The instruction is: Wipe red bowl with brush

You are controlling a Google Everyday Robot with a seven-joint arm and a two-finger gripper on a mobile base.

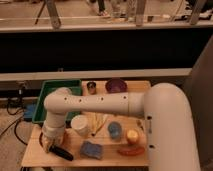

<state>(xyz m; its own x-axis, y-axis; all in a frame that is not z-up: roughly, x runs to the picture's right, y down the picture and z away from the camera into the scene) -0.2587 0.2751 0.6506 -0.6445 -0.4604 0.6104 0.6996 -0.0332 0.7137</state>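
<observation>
- My gripper (51, 145) hangs low over the front left corner of the table (107, 161), at the end of my arm, which reaches across from the right
- My fingers are together, and as far as I can see they are clamped on the brush (63, 152), whose black length sticks out from under them toward the front right
- The red bowl (41, 144) sits right below my wrist, mostly covered by it, with only a sliver of its rim showing on the left
- Fetching the brush looks done, and the brush is down at the bowl, so I judge I am in the wiping itself
- I cannot tell how much of the bowl has been gone over, nor whether the bristles touch it
- Left to do, by my reckoning: sweep round the inside, then lift away
- The white cup (80, 125) stands just beside my wrist and the blue sponge (91, 149) lies near the brush tip, so my strokes have little room
</observation>
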